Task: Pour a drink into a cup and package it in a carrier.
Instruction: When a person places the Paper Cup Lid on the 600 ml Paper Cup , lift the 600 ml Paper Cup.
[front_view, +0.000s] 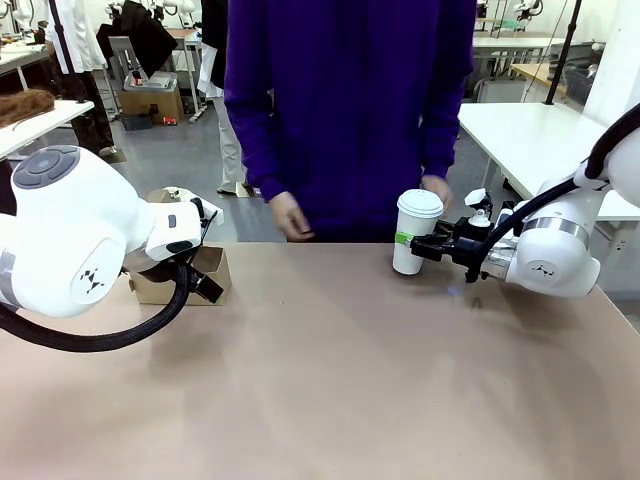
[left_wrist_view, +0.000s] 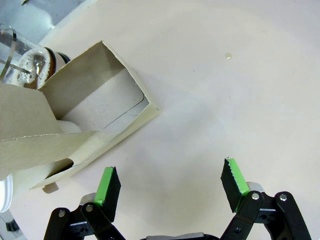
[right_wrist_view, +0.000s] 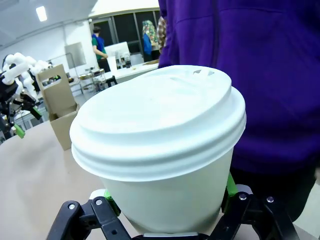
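- The cup (front_view: 411, 228) stands upright right of centre in the front view, long axis vertical. Whether its base rests on the table (front_view: 330, 380) or sits just above it, I cannot tell.
- The right gripper (front_view: 418, 246) reaches in from the right edge, roughly level, and clamps the cup's lower half from the side. In the right wrist view its green pads (right_wrist_view: 229, 186) press on opposite flanks of the cup.
- The carrier (front_view: 152, 288) sits at the left of the front view, well apart from the cup. The coming move turns on this sideways gap. The cup likely has to travel toward picture left, then go down base first into a slot.
- The left gripper (left_wrist_view: 171, 182) is the nearer to the carrier. Its fingers are spread wide and hold nothing. The carrier lies to their upper left, near one pad but not between them.
- The cup is smooth white paper, tapered, under a domed white plastic lid (right_wrist_view: 155, 115) with a stepped rim. The contents are hidden.
- The carrier is matte brown cardboard in flat folded panels, with an upright handle (right_wrist_view: 67, 92).
- A glass jug (left_wrist_view: 20, 62) with a metal band shows past the carrier, upper left in the left wrist view.
- A person's hand (front_view: 290, 217) hangs at the far table edge.
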